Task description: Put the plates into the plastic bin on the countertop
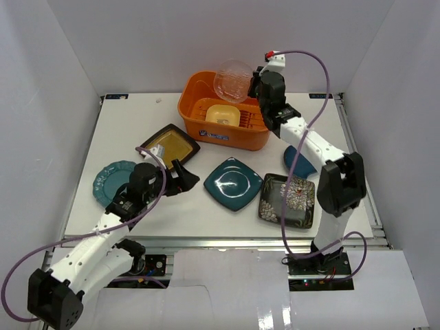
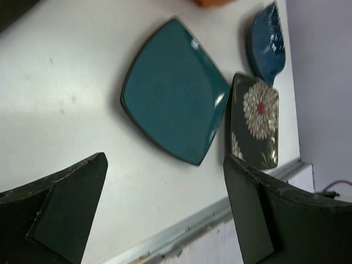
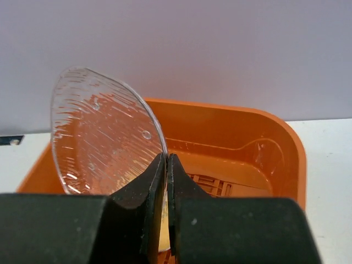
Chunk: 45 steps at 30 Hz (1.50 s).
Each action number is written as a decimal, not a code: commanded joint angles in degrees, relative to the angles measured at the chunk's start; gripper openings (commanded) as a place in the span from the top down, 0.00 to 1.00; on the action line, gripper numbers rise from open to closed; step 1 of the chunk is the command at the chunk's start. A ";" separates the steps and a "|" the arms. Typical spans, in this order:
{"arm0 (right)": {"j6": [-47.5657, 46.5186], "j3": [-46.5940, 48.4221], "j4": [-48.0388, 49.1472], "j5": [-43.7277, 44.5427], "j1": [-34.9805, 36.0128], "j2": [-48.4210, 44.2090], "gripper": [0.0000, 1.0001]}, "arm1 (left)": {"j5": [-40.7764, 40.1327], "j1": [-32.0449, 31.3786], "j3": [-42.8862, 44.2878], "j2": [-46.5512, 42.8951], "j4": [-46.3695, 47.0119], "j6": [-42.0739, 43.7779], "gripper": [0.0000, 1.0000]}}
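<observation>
Right wrist: right tool (image 3: 166,160) pinches glass plate (image 3: 99,132)

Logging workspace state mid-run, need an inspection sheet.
Surface: white countertop, five plates on it.
Job's things: plastic bin at the back, yellow plate inside; clear glass plate held over it; amber plate, teal scalloped plate, teal square plate, black floral plate, dark blue plate outside it.
Clutter: nothing seen.
Grippers: left gripper open, empty; right gripper shut on the clear glass plate.
Cables: purple cable looped along each arm.
Surroundings: white walls.
</observation>
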 commanded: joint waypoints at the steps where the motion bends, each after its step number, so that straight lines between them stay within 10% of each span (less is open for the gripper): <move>1: -0.78 10.23 -7.74 -7.66 -2.75 7.66 0.92 | 9.51 0.09 -4.31 1.45 5.68 -7.86 0.03; 11: 2.83 18.26 -16.11 -11.11 -3.81 18.83 0.85 | 12.41 -1.40 -6.87 19.37 14.99 -7.52 0.03; 19: 2.66 20.11 -19.80 -17.15 -3.90 17.08 0.20 | 7.76 -5.01 -5.11 27.73 20.54 -7.78 0.06; 32: 14.25 -26.68 5.59 -30.80 1.37 -16.03 0.28 | 3.97 -5.19 -7.39 38.98 39.25 -8.83 0.18; 45: 18.30 -48.87 14.65 -31.15 8.49 -27.57 0.29 | 3.97 -5.19 -11.44 49.26 58.58 -8.83 0.39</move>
